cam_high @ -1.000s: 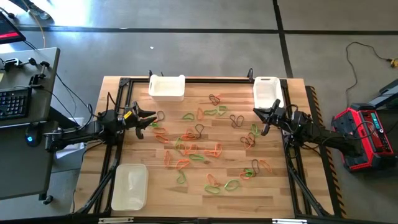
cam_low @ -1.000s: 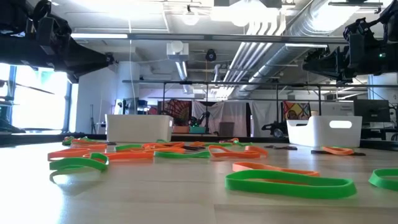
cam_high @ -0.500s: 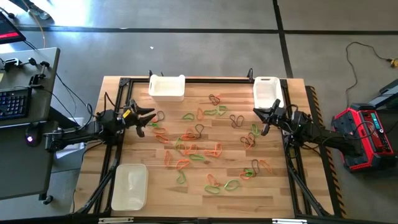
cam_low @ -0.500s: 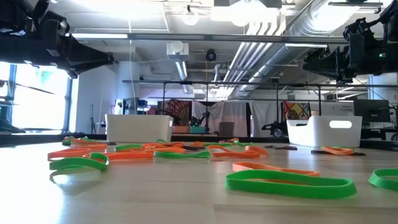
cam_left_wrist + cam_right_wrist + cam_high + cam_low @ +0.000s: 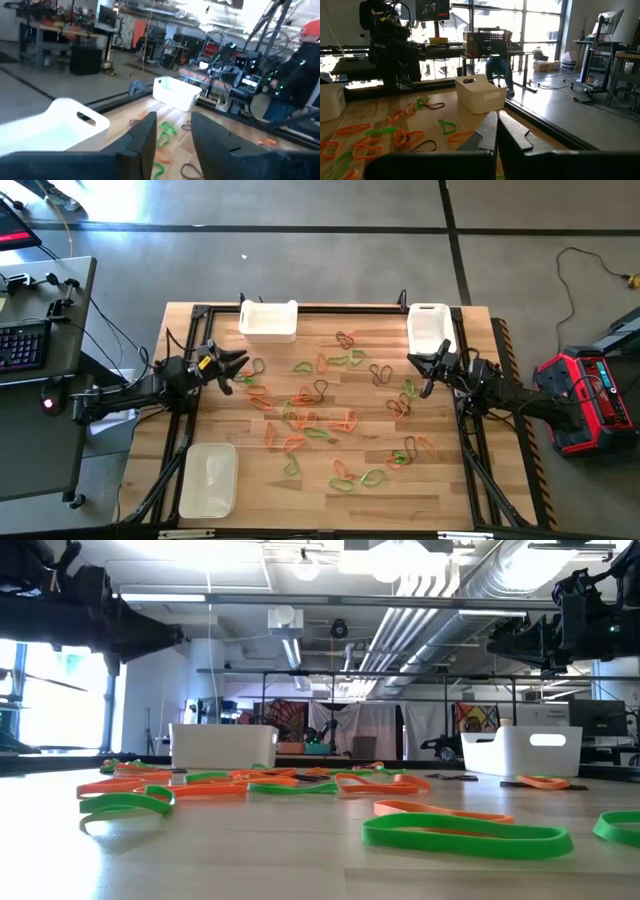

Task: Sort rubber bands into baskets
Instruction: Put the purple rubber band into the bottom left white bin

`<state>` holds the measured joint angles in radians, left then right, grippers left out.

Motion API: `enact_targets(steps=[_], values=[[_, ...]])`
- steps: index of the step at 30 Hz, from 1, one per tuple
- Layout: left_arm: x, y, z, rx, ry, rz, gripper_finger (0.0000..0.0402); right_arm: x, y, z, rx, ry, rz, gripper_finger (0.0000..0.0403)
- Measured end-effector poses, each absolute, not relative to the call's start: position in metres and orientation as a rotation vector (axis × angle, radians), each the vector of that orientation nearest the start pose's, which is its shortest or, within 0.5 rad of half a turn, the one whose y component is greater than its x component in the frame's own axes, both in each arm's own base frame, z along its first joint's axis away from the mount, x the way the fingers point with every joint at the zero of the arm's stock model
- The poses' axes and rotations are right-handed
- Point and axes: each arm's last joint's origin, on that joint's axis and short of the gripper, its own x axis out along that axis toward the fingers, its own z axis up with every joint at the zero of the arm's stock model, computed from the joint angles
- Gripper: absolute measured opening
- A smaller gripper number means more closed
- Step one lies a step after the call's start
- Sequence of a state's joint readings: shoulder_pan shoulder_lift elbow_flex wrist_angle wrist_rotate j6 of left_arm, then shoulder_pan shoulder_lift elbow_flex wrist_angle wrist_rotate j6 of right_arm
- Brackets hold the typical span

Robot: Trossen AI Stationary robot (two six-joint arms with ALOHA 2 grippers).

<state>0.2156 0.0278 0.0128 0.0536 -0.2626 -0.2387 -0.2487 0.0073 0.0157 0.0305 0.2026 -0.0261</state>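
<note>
Green, orange and dark rubber bands lie scattered between three white baskets.

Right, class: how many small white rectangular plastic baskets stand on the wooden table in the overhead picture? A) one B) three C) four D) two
B: one basket at the far edge, one at the far right corner, one at the near left.

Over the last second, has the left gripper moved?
Yes, slightly: the left gripper has drifted toward the far basket, away from the near basket, in the high view.
</note>
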Motion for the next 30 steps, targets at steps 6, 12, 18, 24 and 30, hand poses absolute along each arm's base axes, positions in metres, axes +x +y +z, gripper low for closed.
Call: enact_targets(steps=[6,12,18,24,30], values=[[0.097,0.030,0.166,-0.278,-0.050,0.516,0.0010,0.092,-0.029,0.171,-0.026,-0.033,-0.452,0.0000],[0.100,0.030,0.162,-0.247,0.011,0.488,0.0001,0.092,-0.029,0.171,-0.026,-0.034,-0.452,0.0000],[0.104,0.026,0.156,-0.278,0.089,0.352,0.0000,0.092,-0.029,0.171,-0.026,-0.033,-0.452,0.0000],[0.109,0.020,0.148,-0.474,0.181,0.209,0.0000,0.092,-0.029,0.171,-0.026,-0.033,-0.452,0.0000],[0.113,0.017,0.138,-0.569,0.277,0.248,0.0000,0.092,-0.029,0.171,-0.027,-0.034,-0.451,0.0000]])
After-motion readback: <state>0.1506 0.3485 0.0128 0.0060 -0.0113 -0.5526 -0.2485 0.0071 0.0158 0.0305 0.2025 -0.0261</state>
